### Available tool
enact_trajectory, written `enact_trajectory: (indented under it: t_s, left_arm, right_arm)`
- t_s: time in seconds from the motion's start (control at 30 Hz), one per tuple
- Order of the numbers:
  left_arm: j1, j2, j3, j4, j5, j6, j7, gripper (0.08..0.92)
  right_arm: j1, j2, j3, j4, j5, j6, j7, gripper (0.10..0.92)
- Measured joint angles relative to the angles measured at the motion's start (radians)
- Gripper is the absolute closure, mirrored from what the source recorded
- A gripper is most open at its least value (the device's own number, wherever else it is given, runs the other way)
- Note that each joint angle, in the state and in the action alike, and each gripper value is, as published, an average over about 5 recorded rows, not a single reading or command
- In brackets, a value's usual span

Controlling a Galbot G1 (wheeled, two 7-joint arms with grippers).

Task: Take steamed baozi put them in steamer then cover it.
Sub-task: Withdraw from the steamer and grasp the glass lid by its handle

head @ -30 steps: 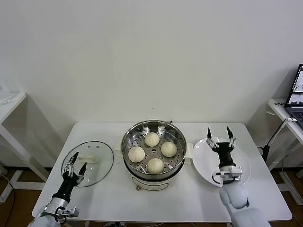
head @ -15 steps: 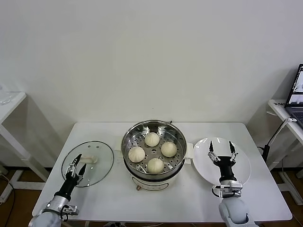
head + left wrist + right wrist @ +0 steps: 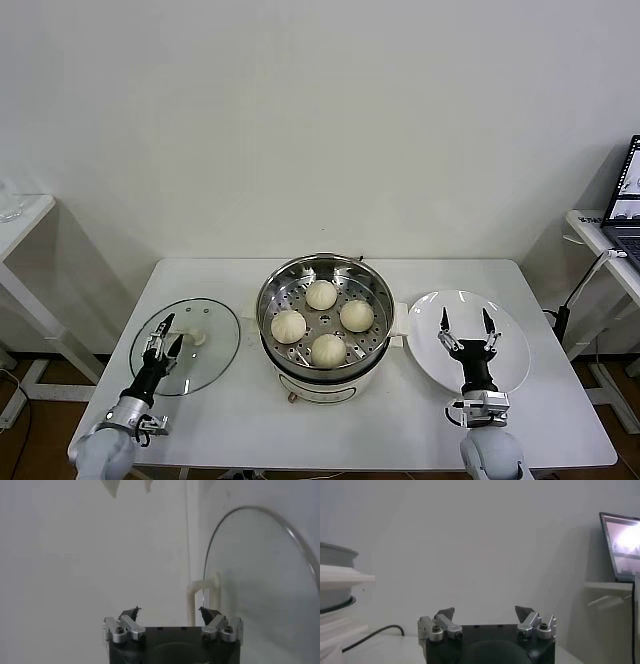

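four small round cream-white steamed baozi (image 3: 321, 293) (image 3: 357, 315) (image 3: 288, 326) (image 3: 328, 350) sit on the perforated tray inside the round shiny stainless-steel steamer (image 3: 276, 281), which stands on its white base at the middle of the white bench (image 3: 250, 410). they lie apart from one another around the tray's centre. the near part of the steamer's white base is only partly visible under the pot wall.

the round clear glass cover (image 3: 212, 350) with metal rim and white handle lies flat on the bench to the steamer's left, close beside it; the steamer is uncovered. in the left wrist view the cover's (image 3: 260, 580) far edge is cut off by the frame and its handle shows only as a pale bracket.

the left hand (image 3: 163, 340) hangs over the near left part of the cover, released, fingers spread, touching nothing that can be made out. its arm is cut off at the bottom corner of the head view.

the right hand (image 3: 465, 333) hangs over the flat round white plate (image 3: 505, 315) to the steamer's right, released, fingers spread, gripping nothing. its tips do not touch the plate. the right wrist view shows the right hand (image 3: 485, 612) from behind, with only a sliver of the steamer (image 3: 335, 575) at the frame edge and a laptop screen (image 3: 620, 545) partly cut off on a side table.
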Motion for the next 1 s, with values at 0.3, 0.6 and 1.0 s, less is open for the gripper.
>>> enact_trajectory:
  t_s: [0.3,0.6,1.0]
  left_arm:
    - [-0.040,-0.011,0.016,0.036,0.008,0.005,-0.005,0.177]
    - [-0.068,-0.019,0.023,0.064,0.013,0.016,-0.009,0.177]
    - [-0.093,-0.025,0.029,0.109,0.018,0.022,0.003,0.407]
  right_arm:
    - [-0.007,0.010,0.004,-0.009,-0.013,0.007,-0.004,0.203]
    - [-0.006,0.018,0.007,-0.016,-0.026,0.013,-0.006,0.203]
    - [-0.006,0.019,0.008,-0.014,-0.033,0.017,-0.006,0.203]
